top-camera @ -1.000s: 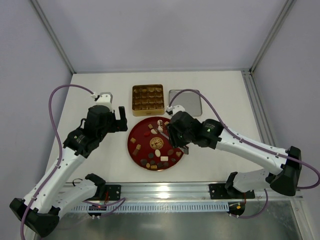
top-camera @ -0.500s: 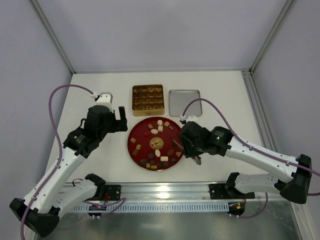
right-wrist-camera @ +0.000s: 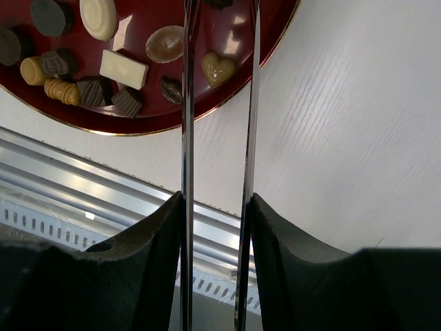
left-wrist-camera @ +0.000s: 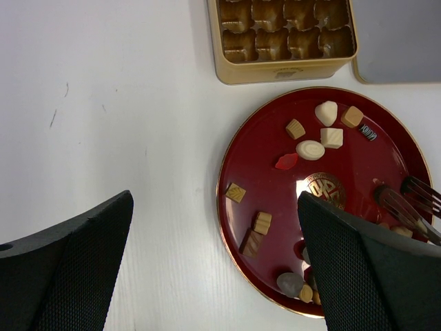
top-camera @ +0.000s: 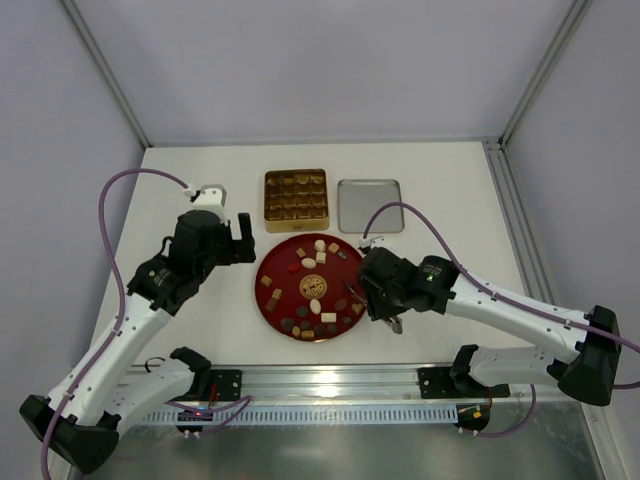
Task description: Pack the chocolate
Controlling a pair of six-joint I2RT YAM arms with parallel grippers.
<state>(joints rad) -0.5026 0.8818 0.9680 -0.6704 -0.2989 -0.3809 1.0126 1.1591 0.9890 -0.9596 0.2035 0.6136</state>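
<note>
Chocolate (top-camera: 309, 263) was seen from the top view scattered across the red plate (top-camera: 288, 283), which sat near the middle of the table (top-camera: 200, 170). A gold box (top-camera: 296, 195) with gridded compartments was noted just behind the plate, with a flat metal tray (top-camera: 369, 205) beside it on the right. The left gripper (top-camera: 246, 240) was positioned just left of the plate. The right gripper (top-camera: 375, 300) was placed over the plate's right rim.

Left wrist view: the left gripper (left-wrist-camera: 215, 207) was recorded wide open, its fingers (left-wrist-camera: 76, 269) far apart with nothing between them. Cream, tan and dark chocolate (left-wrist-camera: 310, 149) was seen on the plate (left-wrist-camera: 275, 193). The gold box (left-wrist-camera: 275, 69) and the tray (left-wrist-camera: 400, 41) were seen at the top edge. Whether the compartments held pieces could not be told. The slotted tips of metal tongs (left-wrist-camera: 406, 203) were seen over the plate's right side.

Right wrist view: the right gripper (right-wrist-camera: 217, 200) was recorded with its fingers (right-wrist-camera: 158, 234) closed against the two arms of the tongs (right-wrist-camera: 186, 138). The arms themselves were held apart. Their tips ran out of view at the top. Chocolate (right-wrist-camera: 217, 67), a heart-shaped piece among it, was seen between the arms on the plate (right-wrist-camera: 272, 24).
</note>
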